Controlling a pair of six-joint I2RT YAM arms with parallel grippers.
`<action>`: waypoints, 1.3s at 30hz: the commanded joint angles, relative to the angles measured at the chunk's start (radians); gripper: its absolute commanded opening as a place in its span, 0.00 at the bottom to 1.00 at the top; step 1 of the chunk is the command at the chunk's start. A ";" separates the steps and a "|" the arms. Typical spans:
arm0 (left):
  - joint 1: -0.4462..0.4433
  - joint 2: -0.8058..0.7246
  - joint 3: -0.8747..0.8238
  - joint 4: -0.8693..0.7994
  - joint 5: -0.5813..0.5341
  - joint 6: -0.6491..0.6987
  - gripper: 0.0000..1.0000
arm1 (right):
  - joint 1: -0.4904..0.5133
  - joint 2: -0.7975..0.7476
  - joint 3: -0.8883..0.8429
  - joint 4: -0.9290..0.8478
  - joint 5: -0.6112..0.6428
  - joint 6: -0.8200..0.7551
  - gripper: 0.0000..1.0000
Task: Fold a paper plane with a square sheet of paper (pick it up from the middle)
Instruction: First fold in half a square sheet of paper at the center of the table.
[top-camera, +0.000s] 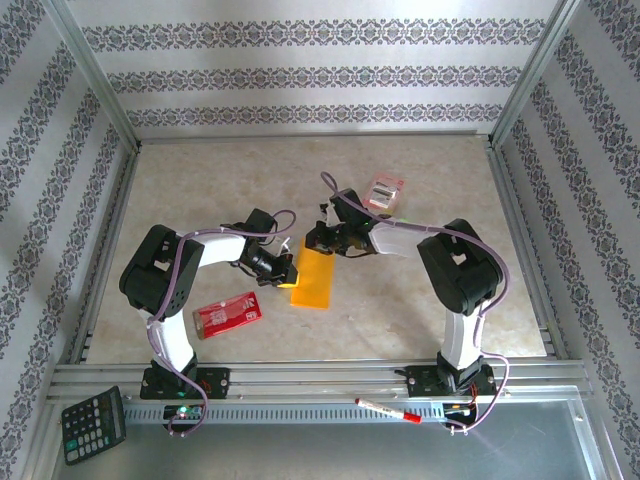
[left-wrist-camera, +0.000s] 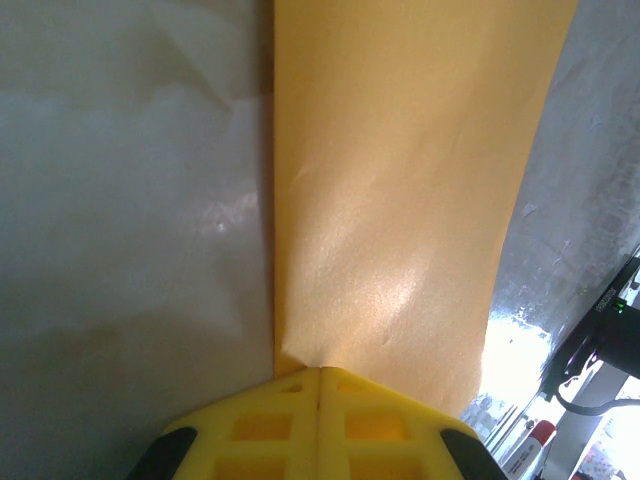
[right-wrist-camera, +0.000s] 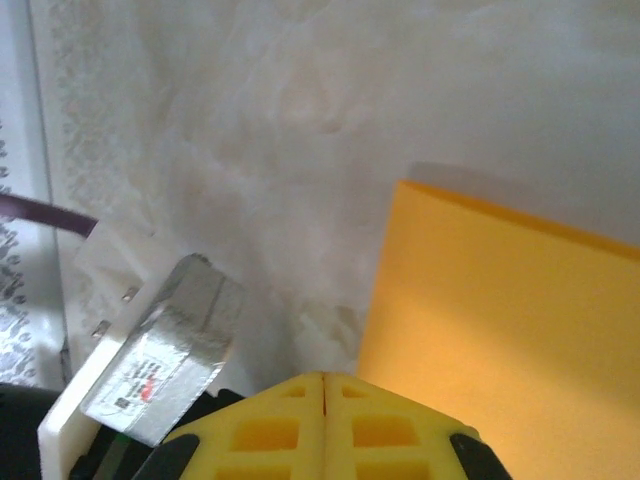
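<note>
both closed: left pincer (left-wrist-camera: 320, 372) touches the paper (left-wrist-camera: 400, 200) edge, right pincer (right-wrist-camera: 325, 378) beside it; overhead adds red packet (top-camera: 228, 313).

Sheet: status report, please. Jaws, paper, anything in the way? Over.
Left jaws shut, tips at sheet edge. Right jaws shut beside its far end. Sheet flat, a narrow rectangle. Red packet and small packet lie clear of it.

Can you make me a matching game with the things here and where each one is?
Things:
1 orange paper
2 red packet
3 calculator
4 red marker

Places:
A on the front rail, right side
B middle of the table
C front left corner, off the table
D on the table, left of the paper

Pairs: 1-B, 2-D, 3-C, 4-A
</note>
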 joint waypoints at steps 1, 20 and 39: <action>-0.035 0.091 -0.052 -0.067 -0.192 0.006 0.00 | 0.016 0.060 0.006 0.077 -0.062 0.047 0.00; -0.035 0.097 -0.083 -0.059 -0.227 -0.009 0.00 | 0.011 0.205 0.159 -0.100 0.039 0.018 0.00; -0.035 0.094 -0.112 -0.044 -0.227 -0.022 0.00 | -0.065 0.300 0.276 -0.182 0.099 0.033 0.00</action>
